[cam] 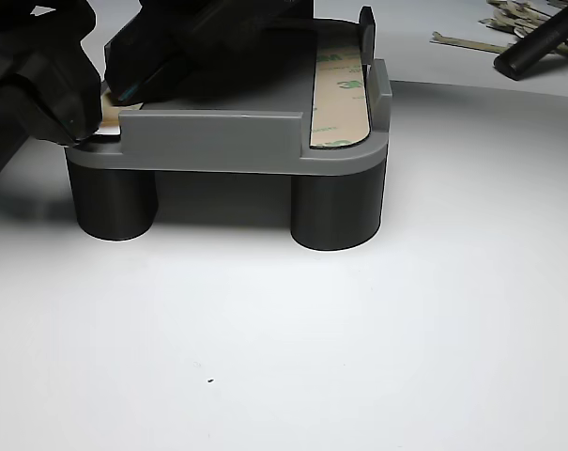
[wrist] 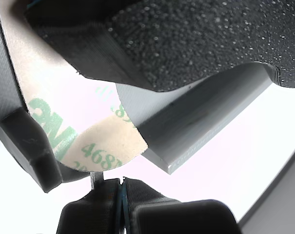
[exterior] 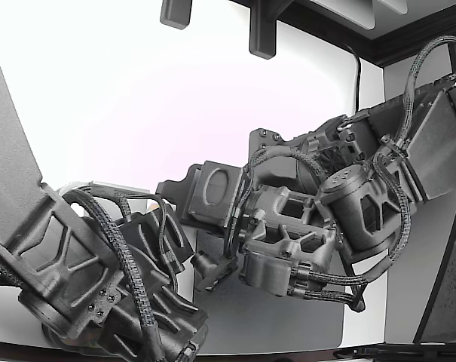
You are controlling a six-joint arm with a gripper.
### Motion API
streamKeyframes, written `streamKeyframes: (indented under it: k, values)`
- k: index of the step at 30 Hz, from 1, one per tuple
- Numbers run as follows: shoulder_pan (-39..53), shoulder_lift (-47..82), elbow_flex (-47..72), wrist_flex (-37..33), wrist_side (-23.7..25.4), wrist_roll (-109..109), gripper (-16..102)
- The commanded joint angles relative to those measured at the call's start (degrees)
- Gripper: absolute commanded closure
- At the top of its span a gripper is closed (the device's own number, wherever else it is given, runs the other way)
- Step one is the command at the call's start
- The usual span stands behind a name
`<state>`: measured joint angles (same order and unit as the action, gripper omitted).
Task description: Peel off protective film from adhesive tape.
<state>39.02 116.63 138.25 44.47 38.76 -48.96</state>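
In the other view, left to right: gripper (cam: 96,117) tips pinched on the tan liner end (cam: 108,111) at the grey fixture (cam: 218,141) corner, likely to start the peel, second taped strip (cam: 340,103) untouched, peeled scraps (cam: 471,39) beyond.

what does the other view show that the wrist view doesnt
Only the other view shows the whole grey part standing on two dark round legs, a second tape strip along its far side still covered by tan film, and loose peeled strips on the white table.

Only the wrist view shows the film's green printing up close and its rounded end lifted off the part's corner.

Both show the gripper at the part's corner with the tan film; whether the jaws are closed on it is unclear.
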Motion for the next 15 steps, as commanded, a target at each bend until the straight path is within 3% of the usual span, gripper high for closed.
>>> streamKeyframes:
  k: [1,15]
  values:
    - [-0.3,0.7,-2.3,0.4,0.1,0.2,97]
    - [0.3,0.2,-3.2,1.3,0.6,0.0,97]
